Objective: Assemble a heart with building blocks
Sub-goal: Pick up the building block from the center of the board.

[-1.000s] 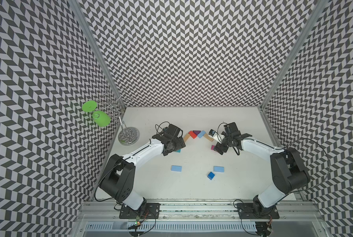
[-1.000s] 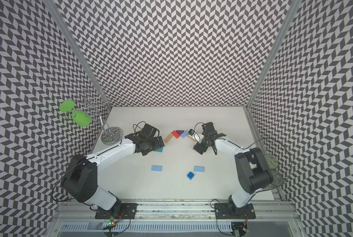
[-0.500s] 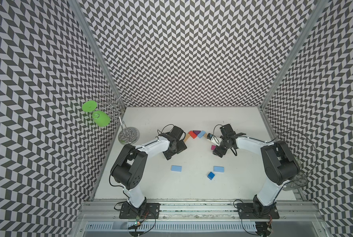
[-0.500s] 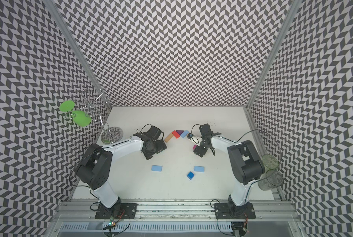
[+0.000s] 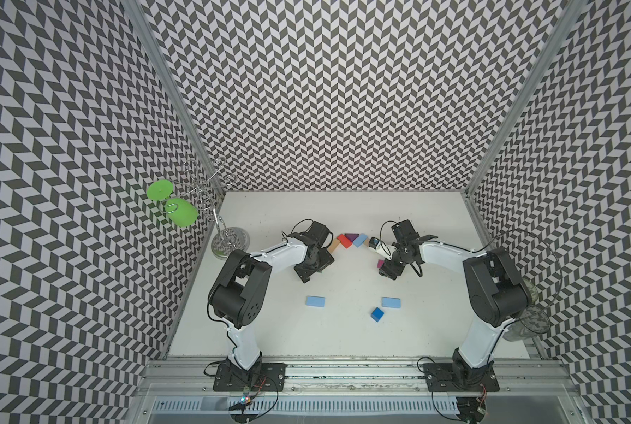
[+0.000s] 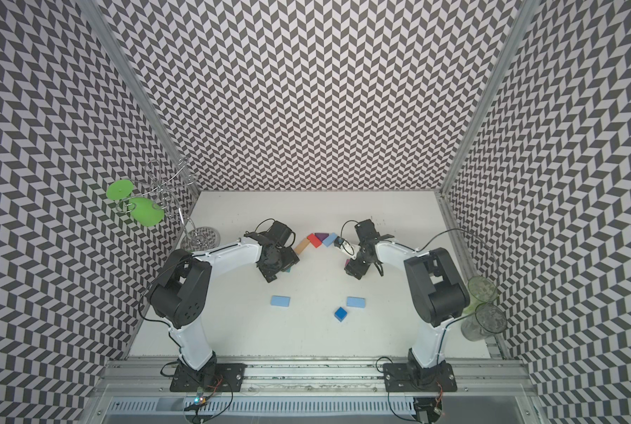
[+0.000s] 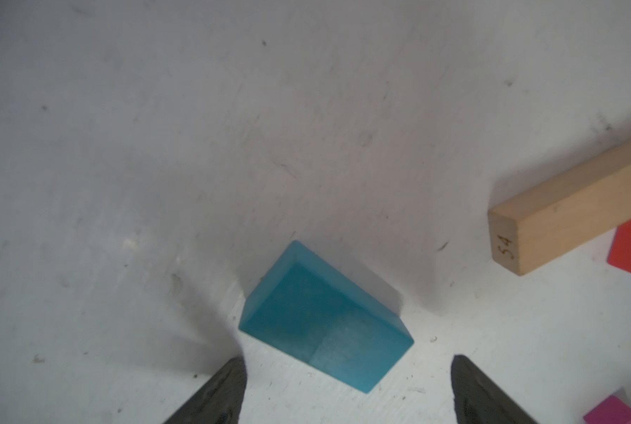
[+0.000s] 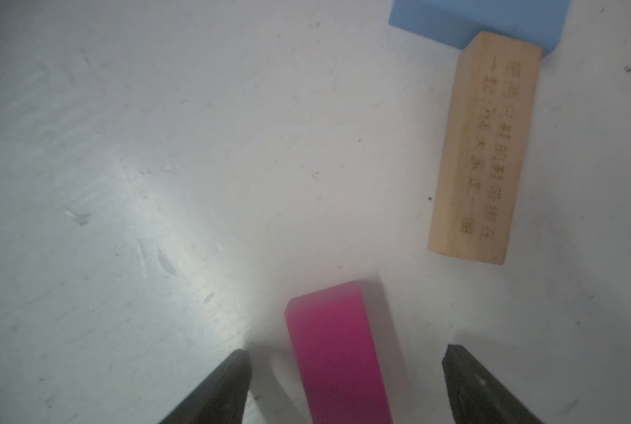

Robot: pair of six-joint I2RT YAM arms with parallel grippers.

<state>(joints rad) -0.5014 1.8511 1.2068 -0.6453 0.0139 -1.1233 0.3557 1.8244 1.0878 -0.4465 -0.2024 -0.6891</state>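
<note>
In both top views a short arc of building blocks lies at mid-table: tan block [image 5: 331, 245], red block [image 5: 344, 240], purple triangle [image 5: 351, 236], light blue block [image 5: 359, 239]. My left gripper [image 7: 347, 361] is open, low over the table, and a teal block [image 7: 321, 319] lies just ahead of its fingertips, untouched. My right gripper [image 8: 347, 354] is open astride a magenta block [image 8: 337, 352], with a gap on each side. A second tan block [image 8: 484, 147] lies beyond it. Two light blue blocks [image 5: 315, 301] [image 5: 391, 302] and a dark blue cube [image 5: 377, 314] lie loose nearer the front.
A wire stand [image 5: 230, 240] holding a green goblet [image 5: 180, 213] stands at the back left corner. Two glass cups [image 6: 482, 290] [image 6: 484, 323] sit by the right wall. Both arms' elbows rise high over the white table [image 5: 343, 348].
Both arms have folded up at the elbow and both grippers have come down over their blocks, the left at the teal one, the right at the magenta one. Both jaws have narrowed a little.
</note>
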